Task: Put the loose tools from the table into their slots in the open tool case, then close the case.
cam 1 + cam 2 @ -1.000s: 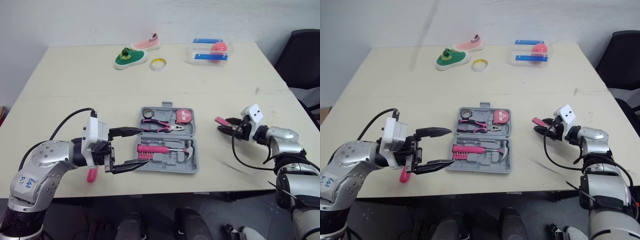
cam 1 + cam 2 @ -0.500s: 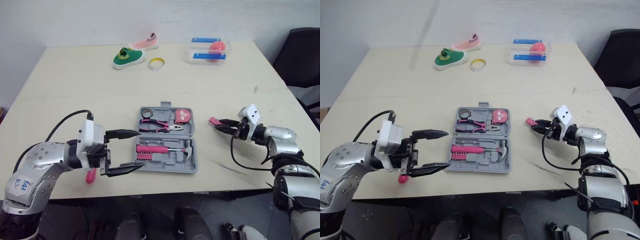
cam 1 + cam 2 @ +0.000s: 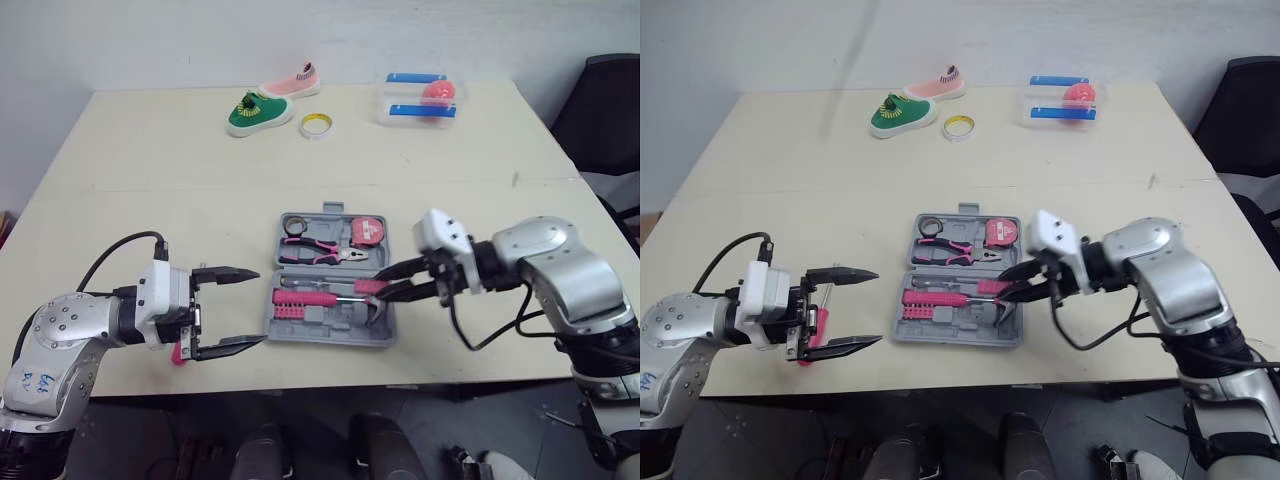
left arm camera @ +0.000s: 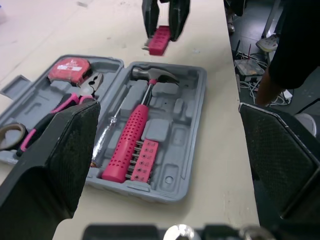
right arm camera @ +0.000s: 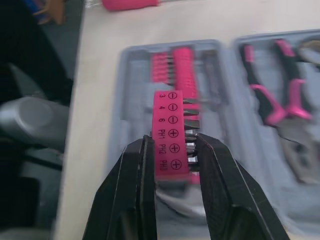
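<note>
Mid-frame, my right hand [image 3: 382, 288] clamps the pink bit holder [image 5: 169, 125] by its flat sides; it looks light, stiff plastic.

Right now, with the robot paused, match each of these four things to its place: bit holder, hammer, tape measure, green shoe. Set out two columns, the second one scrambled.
Things
1. pink bit holder
2. hammer
3. tape measure
4. green shoe

Places
A. far end of the table, beside the pink shoe
B. near half of the open case
C. in the jaws of the right gripper
D. far half of the case

Pairs: 1-C, 2-B, 3-D, 4-A
</note>
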`<act>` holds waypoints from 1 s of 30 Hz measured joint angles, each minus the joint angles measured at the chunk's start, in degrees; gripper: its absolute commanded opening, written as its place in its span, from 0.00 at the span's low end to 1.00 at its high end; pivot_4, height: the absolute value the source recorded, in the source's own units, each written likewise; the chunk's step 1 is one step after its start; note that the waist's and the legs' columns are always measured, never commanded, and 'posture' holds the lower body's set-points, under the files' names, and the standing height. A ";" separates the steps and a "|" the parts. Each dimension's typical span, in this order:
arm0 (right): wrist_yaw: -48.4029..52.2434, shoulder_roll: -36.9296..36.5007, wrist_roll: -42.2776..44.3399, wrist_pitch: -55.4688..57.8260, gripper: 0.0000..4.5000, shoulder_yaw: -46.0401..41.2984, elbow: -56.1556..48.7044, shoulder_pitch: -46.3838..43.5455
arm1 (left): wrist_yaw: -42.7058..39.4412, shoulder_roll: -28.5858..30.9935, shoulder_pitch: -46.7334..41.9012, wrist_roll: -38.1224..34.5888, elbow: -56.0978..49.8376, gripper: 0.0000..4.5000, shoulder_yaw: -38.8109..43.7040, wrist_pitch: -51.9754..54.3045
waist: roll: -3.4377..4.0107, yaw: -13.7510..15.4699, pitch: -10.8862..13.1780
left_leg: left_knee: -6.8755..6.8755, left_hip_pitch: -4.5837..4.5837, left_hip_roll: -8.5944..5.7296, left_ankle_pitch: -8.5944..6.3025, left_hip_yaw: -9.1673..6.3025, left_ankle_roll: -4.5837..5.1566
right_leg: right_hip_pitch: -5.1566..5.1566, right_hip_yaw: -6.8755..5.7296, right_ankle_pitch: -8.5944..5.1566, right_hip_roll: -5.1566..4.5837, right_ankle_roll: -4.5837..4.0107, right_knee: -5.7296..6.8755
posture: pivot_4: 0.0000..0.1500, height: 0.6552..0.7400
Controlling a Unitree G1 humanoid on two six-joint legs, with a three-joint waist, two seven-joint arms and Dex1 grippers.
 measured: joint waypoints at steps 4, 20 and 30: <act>-3.45 0.18 -1.30 3.16 0.17 4.47 -1.75 -1.85 | 0.28 0.00 0.42 -0.04 -0.15 1.00 -0.46 0.90 | 0.00 0.24 0.00 | 0.05 -0.14 -0.04 0.01 0.01 0.03 | -0.11 -0.02 0.00 0.00 0.00 0.00 | 1.00 1.00; -7.08 2.90 -7.69 2.68 0.17 15.28 4.96 -6.18 | 2.69 0.00 3.96 -0.17 -4.44 1.00 -0.75 3.16 | -0.02 0.57 -0.01 | 0.19 -0.26 -0.03 0.03 0.02 0.09 | -0.19 -0.15 0.01 0.09 0.00 0.08 | 1.00 1.00; -6.60 4.06 -8.84 2.51 0.17 17.12 6.30 -7.13 | 3.98 0.01 4.17 -0.18 -4.70 1.00 -0.66 3.84 | -0.04 0.55 -0.02 | 0.20 -0.26 -0.01 0.03 0.01 0.08 | -0.19 -0.52 0.01 0.11 0.00 0.11 | 1.00 1.00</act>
